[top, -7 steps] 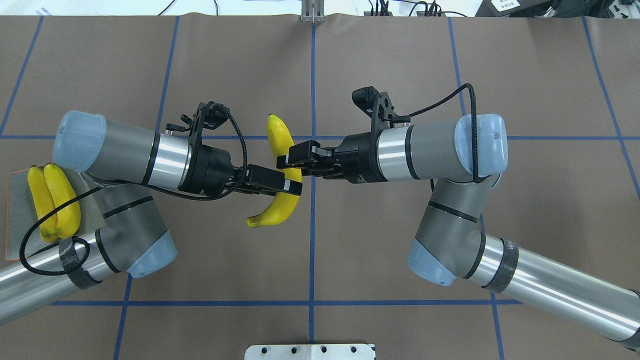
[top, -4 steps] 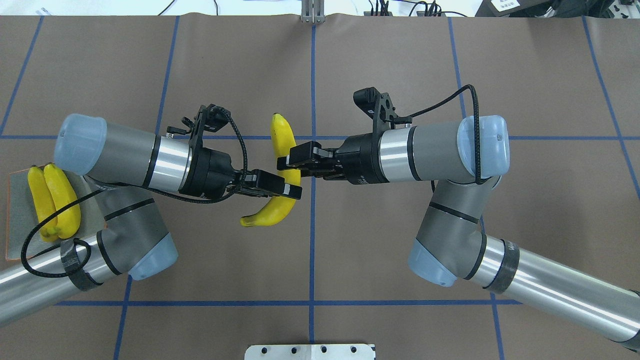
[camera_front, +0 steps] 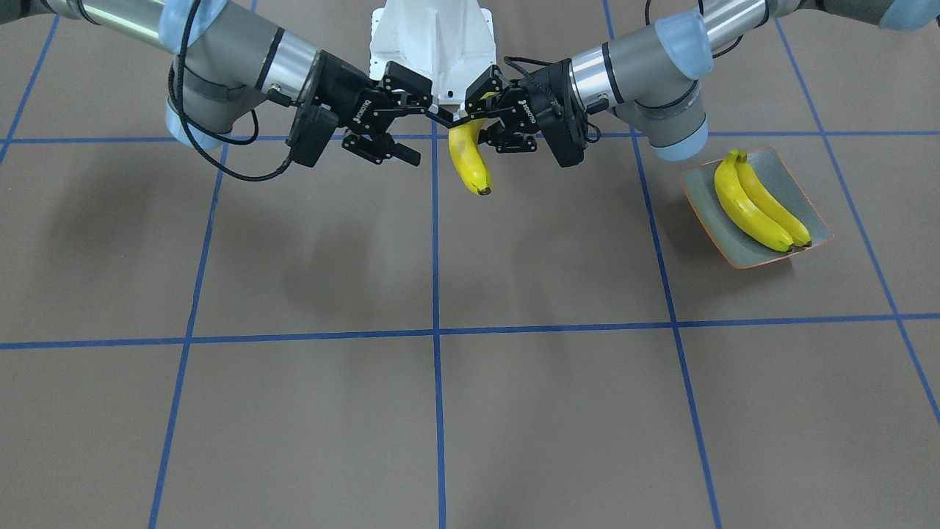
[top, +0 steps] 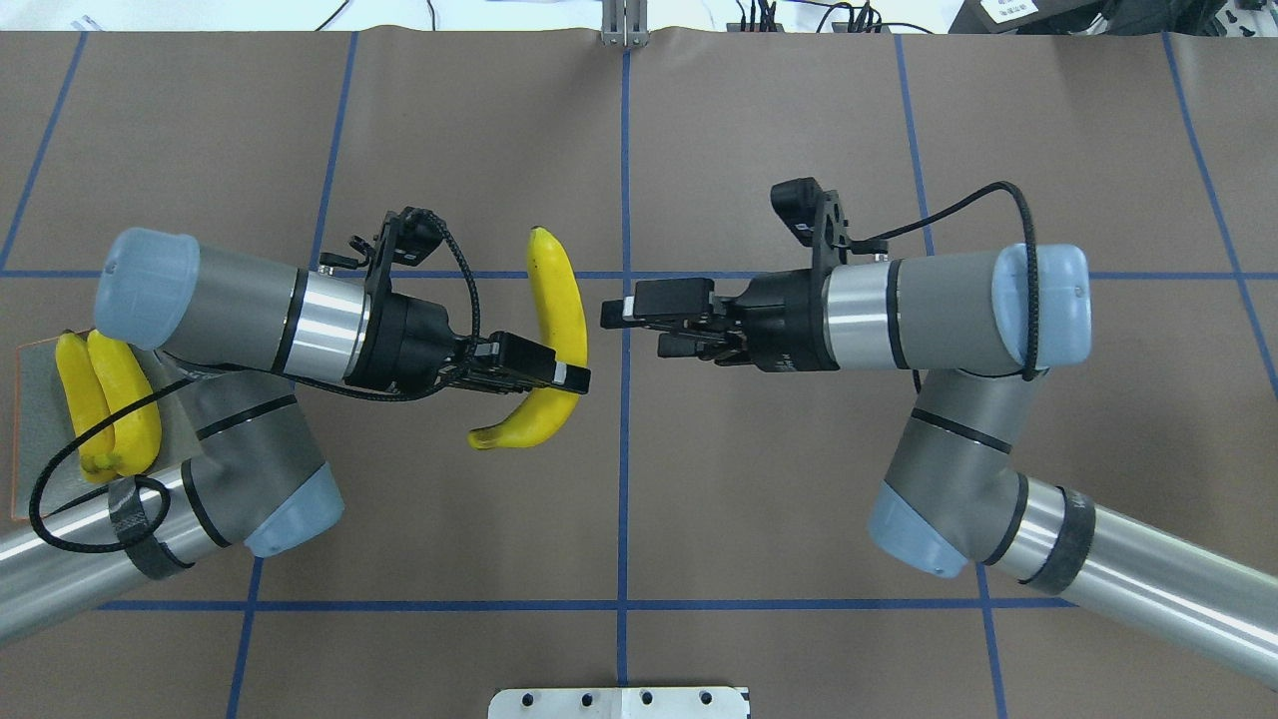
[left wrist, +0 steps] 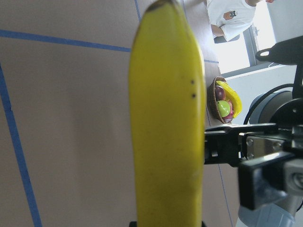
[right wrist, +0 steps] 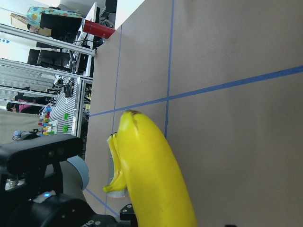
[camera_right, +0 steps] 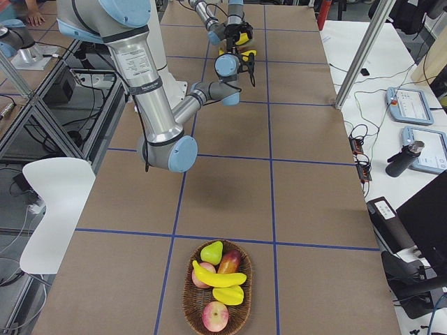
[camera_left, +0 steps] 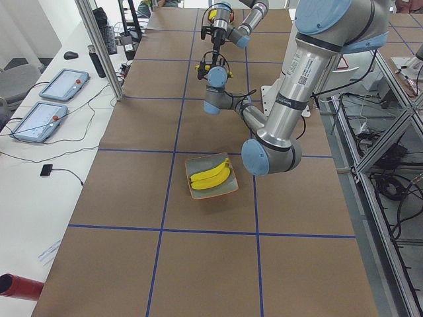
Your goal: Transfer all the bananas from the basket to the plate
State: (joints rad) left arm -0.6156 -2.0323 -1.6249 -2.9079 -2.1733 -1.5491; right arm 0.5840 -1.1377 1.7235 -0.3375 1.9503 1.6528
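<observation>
Brown gridded table (top: 799, 519), with one banana (top: 559, 310) held off it by the left gripper (top: 564, 377).
Its fingers (top: 534, 364) clamp the banana's lower half. The right gripper (top: 631, 326) faces it just beyond, fingers spread and empty. On the plate (camera_front: 808, 198), well behind the left fingers, lie two bananas (camera_front: 756, 209).

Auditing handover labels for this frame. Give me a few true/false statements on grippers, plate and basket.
1. The left gripper is shut on a banana held above the table. True.
2. The right gripper grips that banana too. False: it is open and apart from it.
3. Two bananas lie side by side on the plate. True.
4. The basket holds no banana. False: at least one basket banana lies in it among other fruit.
</observation>
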